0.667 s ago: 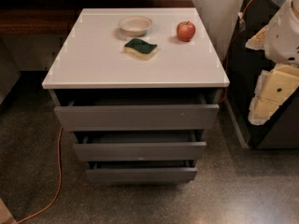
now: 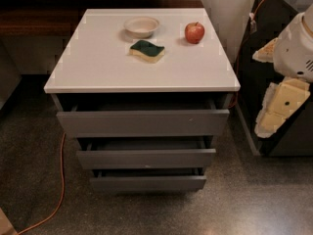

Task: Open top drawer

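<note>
The top drawer is the widest grey front, just under the white cabinet top. It stands a little way out, with a dark gap above its front. My gripper hangs at the right edge of the view, to the right of the cabinet above the height of its top and well apart from the drawer. It is open and empty, with a cream finger pointing down and left.
Two narrower grey drawer fronts, middle and bottom, sit below. On the top stand a white bowl, a green-and-yellow sponge and a red apple. An orange cable runs on the floor at the left. Dark furniture stands at the right.
My gripper has dipped slightly lower at the right. The drawers and the things on the top have not moved.
</note>
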`<state>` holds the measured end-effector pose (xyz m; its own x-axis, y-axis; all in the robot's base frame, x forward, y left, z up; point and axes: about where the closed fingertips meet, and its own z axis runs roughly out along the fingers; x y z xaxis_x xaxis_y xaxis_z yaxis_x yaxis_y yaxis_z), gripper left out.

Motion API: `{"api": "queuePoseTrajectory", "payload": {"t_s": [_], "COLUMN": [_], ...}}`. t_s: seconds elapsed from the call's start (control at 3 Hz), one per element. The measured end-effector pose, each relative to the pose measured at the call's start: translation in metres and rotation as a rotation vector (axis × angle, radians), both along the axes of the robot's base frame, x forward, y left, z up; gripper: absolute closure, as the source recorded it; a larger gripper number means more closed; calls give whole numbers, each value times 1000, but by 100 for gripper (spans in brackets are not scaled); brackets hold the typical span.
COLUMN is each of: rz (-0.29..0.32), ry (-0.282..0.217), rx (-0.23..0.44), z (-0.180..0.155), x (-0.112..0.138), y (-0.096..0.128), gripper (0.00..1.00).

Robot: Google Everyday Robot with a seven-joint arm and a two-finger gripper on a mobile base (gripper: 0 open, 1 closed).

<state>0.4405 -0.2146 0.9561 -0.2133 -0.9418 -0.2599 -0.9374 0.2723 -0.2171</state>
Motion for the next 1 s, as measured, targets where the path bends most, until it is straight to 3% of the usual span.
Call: {"api": "queuePoseTrajectory", "payload": {"t_s": [0.33,0.67,1.0], "rz": [62,148,238], "ry": [6,-22,-65], "rx": [61,96,86], "z": [-33,-67,-97], "x": [6,14,27], "y": [12,24,32], "gripper": [0,0,0]}}
